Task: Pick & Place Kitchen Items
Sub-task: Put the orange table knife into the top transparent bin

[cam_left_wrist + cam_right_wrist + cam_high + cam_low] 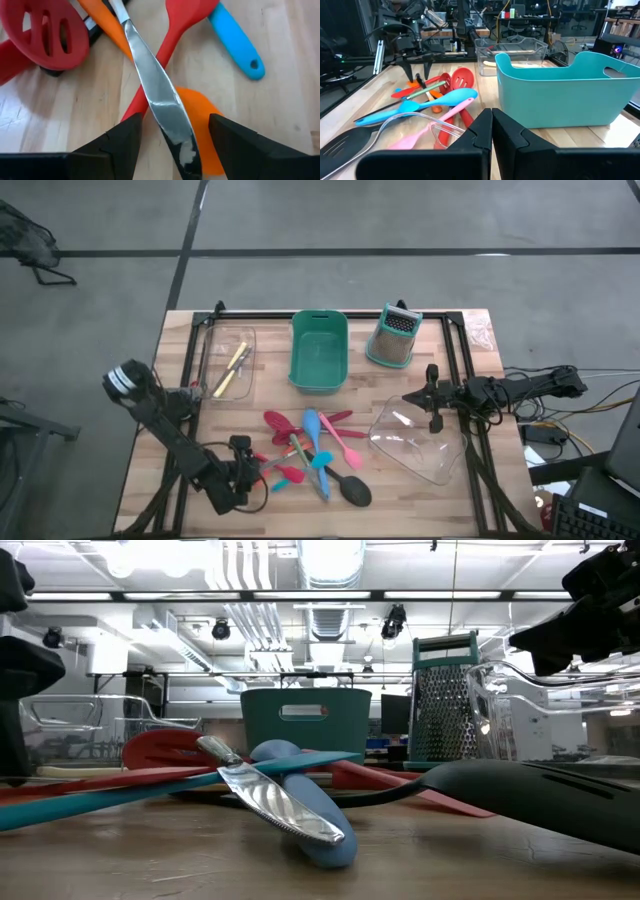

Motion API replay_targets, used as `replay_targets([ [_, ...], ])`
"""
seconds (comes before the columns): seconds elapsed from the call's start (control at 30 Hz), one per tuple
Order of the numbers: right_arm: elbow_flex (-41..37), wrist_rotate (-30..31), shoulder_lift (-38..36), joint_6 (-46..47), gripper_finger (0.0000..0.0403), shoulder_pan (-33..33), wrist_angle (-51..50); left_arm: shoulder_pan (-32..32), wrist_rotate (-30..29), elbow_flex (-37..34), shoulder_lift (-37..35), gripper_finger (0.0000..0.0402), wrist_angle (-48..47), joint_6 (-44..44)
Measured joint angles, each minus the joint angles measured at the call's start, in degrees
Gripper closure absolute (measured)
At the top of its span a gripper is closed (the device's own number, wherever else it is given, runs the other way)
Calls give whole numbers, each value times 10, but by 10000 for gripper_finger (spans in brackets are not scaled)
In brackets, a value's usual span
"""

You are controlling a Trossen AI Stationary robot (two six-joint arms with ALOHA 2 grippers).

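Left gripper (pixel 172 137) is low over the utensils (pixel 315 455) heaped on the surface (pixel 270 315); fingers (pixel 117 142) spread wide, a knife (pixel 157 97) lying between them, ungripped. Right gripper (pixel 433 402) fingers shut, empty, above a clear tub (pixel 415 442). Teal bin (pixel 319 350) seen empty; second clear tub (pixel 228 365) holds yellow tools (pixel 232 372).

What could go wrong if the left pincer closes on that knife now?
1. The butter knife lies across a red spatula handle and an orange spoon, between the open left pincer fingers; closing may catch all three.
2. Lifting the crossed knife could drag the pile and shift the red slotted spoon.
3. The shut right pincer sits at the tilted clear container, which might slip.
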Motion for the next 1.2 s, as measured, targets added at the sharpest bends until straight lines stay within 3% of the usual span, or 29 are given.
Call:
replay_targets([
  [0.5,0,0,0,0,394,0,0,1,2,7,3,176,-29,-34],
  [1.0,0,0,0,0,394,0,0,1,9,7,3,298,-38,-34],
  [1.2,0,0,0,1,394,0,0,1,8,14,3,324,-43,-27],
])
